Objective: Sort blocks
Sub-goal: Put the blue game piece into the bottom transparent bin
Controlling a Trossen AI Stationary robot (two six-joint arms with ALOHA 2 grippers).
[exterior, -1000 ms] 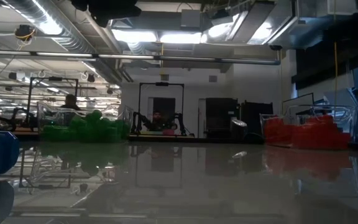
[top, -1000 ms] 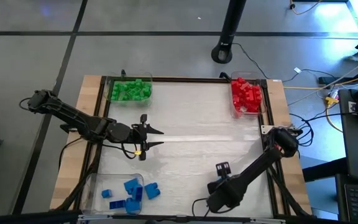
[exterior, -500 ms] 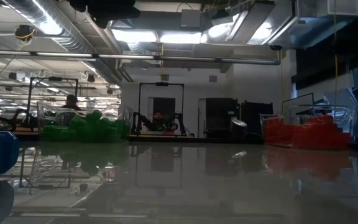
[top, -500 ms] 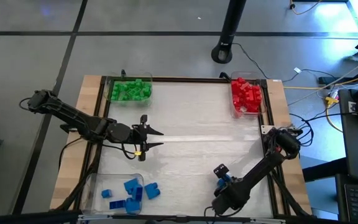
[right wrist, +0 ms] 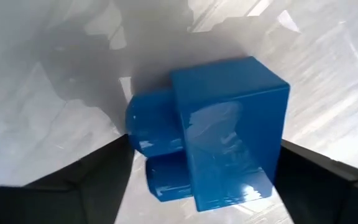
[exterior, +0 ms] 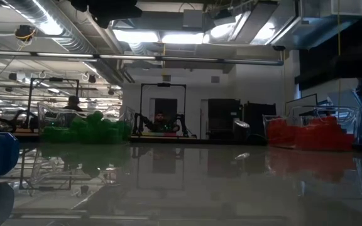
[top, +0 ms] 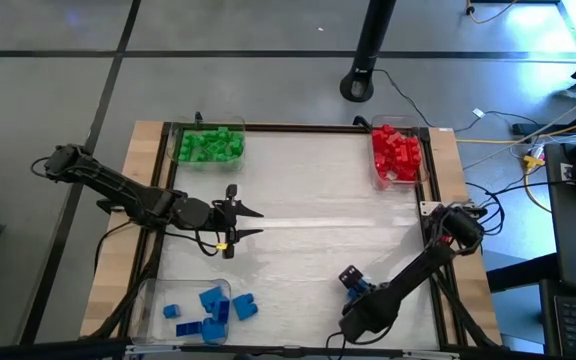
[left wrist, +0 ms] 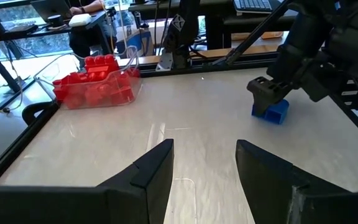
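Well right of the blue tray (top: 158, 300), on the table's near side, a loose blue block (right wrist: 216, 130) sits between the right claw's (top: 353, 282) open fingers. Centre it before closing. The left claw (top: 246, 221) waits open mid-table.

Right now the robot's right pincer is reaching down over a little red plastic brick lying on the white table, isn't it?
Not quite: the brick is blue, not red. The right wrist view shows the small blue plastic brick lying on the white table between the open fingers of the right pincer, and the left wrist view shows that same pincer over it. The red bricks are in the clear plastic tray at the far right corner.
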